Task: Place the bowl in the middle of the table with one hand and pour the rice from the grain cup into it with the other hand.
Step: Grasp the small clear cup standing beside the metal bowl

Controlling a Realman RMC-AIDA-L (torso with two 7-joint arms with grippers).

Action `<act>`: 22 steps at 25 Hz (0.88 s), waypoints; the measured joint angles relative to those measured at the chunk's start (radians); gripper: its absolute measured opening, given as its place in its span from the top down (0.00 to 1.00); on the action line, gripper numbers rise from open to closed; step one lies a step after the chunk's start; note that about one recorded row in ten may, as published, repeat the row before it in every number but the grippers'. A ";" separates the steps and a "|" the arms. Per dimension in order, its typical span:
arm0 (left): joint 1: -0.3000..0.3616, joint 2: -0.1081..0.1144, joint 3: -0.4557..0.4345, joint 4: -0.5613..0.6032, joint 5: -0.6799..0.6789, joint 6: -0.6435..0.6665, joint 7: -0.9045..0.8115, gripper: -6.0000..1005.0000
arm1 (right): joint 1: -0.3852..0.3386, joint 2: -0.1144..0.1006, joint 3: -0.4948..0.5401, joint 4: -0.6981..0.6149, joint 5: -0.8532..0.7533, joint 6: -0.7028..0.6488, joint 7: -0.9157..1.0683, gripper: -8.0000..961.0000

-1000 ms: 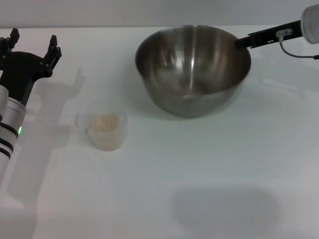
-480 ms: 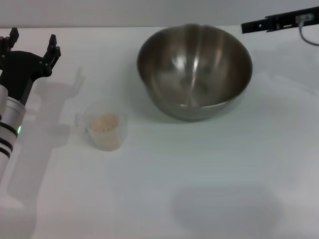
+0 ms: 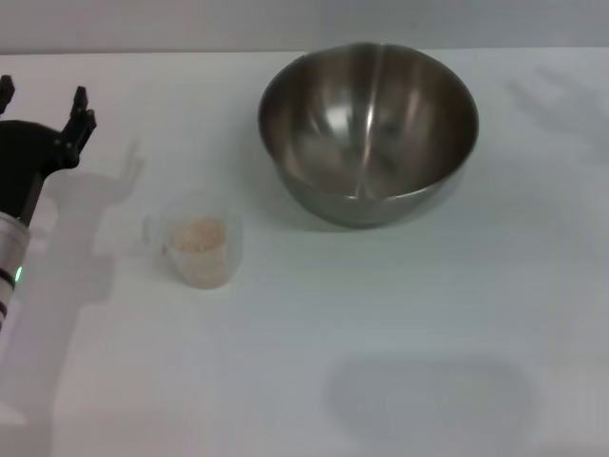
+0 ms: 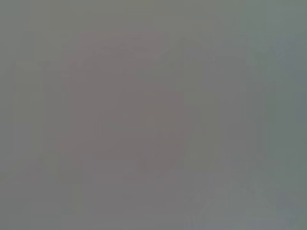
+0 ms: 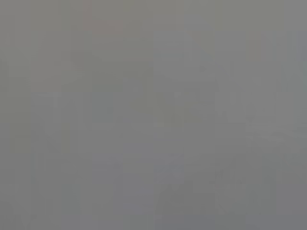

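Note:
The steel bowl (image 3: 368, 129) stands upright and empty on the white table (image 3: 400, 314), toward the back centre in the head view. The clear grain cup (image 3: 199, 249) with rice (image 3: 198, 234) in it stands to the bowl's front left, its handle pointing left. My left gripper (image 3: 40, 112) hovers open and empty at the left edge, well left of the cup. My right gripper is out of view. Both wrist views show only flat grey.
The table's back edge (image 3: 190, 52) runs along the top of the head view. A soft shadow (image 3: 428, 395) lies on the table near the front.
The right gripper let go of the bowl's rim and withdrew to the right, out of view. The bowl settled level. The left gripper shifted slightly left.

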 joint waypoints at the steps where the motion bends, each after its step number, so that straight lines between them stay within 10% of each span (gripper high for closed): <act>1: 0.014 0.000 0.003 0.000 0.001 0.020 0.000 0.18 | 0.000 0.000 0.000 0.000 0.000 0.000 0.000 0.28; 5: 0.073 0.001 0.027 0.000 0.000 0.090 0.000 0.18 | -0.018 -0.002 0.015 0.318 0.377 0.196 -0.529 0.28; 11: 0.156 0.001 0.097 0.008 0.000 0.151 0.001 0.18 | -0.008 0.003 0.004 0.527 0.457 0.324 -0.917 0.28; 22: 0.281 0.002 0.290 0.029 0.000 0.205 0.001 0.18 | 0.021 -0.003 0.004 0.585 0.441 0.327 -0.961 0.28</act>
